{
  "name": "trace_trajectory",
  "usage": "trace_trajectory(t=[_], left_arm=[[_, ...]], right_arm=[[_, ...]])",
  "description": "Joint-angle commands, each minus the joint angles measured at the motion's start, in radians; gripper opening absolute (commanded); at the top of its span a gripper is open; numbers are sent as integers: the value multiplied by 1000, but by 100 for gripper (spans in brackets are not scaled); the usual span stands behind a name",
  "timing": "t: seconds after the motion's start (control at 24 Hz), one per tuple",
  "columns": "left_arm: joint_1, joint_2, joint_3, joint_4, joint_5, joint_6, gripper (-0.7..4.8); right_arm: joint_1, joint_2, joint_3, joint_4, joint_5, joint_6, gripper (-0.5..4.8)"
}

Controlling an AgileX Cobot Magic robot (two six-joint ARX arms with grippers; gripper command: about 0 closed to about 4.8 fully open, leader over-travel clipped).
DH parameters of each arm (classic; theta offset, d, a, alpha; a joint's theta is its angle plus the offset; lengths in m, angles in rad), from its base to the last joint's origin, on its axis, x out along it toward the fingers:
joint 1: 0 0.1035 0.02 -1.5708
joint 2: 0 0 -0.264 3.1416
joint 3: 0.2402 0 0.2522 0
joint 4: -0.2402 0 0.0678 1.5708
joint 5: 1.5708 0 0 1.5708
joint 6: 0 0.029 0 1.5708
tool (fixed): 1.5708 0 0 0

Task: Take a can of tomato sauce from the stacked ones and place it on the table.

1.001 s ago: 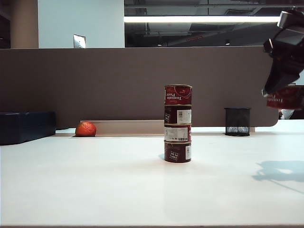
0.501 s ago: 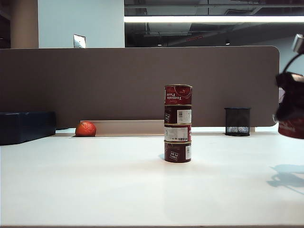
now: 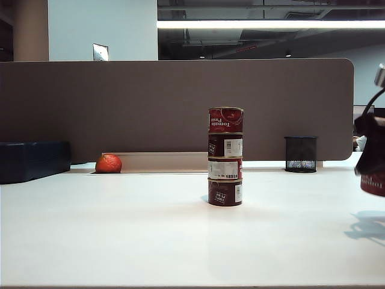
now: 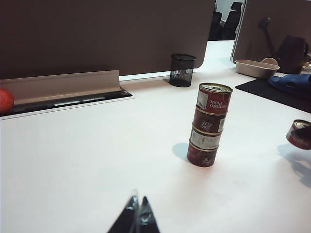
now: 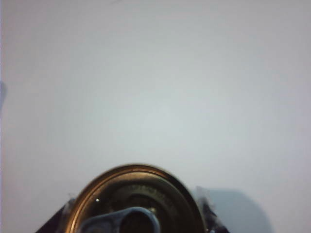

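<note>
My right claw (image 5: 138,218) is clamped on the can of tomato sauce (image 5: 136,199), one finger on each side of the tin; from the wrist camera I look straight down on its gold lid and pull tab, with bare white worktop (image 5: 155,77) beneath. In the exterior view this claw (image 3: 374,171) sits at the far right edge, half out of frame, the can (image 3: 373,182) hanging under it clear of the worktop (image 3: 120,235), and a shadow lies on the surface just below. The left wrist camera catches the same can (image 4: 299,134) tilted in the air.

Well away from the right claw, toward the middle of the worktop, stands the stacked ones (image 3: 225,156), a column of four tins, upright and squarely aligned. Nothing lies between the claw and that column, and the surface directly under the held can is bare.

Behind the claw, against the brown partition (image 3: 150,102), sits a black mesh cup (image 3: 301,154). Far beyond the stack I see an orange-red fruit (image 3: 109,163) and a dark blue case (image 3: 33,160).

My left claw (image 4: 137,221) hovers well above open worktop, fingertips pressed together with nothing between them, the stack (image 4: 209,124) ahead of it and off to one side.
</note>
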Motion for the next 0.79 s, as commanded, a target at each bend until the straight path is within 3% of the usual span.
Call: trace_trajectory(t=[0.04, 0.79], left_arm=[[1, 1, 7, 13, 1, 0, -6], [1, 1, 7, 14, 1, -2, -6]], right_arm=[[0, 38, 2, 16, 1, 11, 246], [1, 160, 2, 15, -33, 11, 248]])
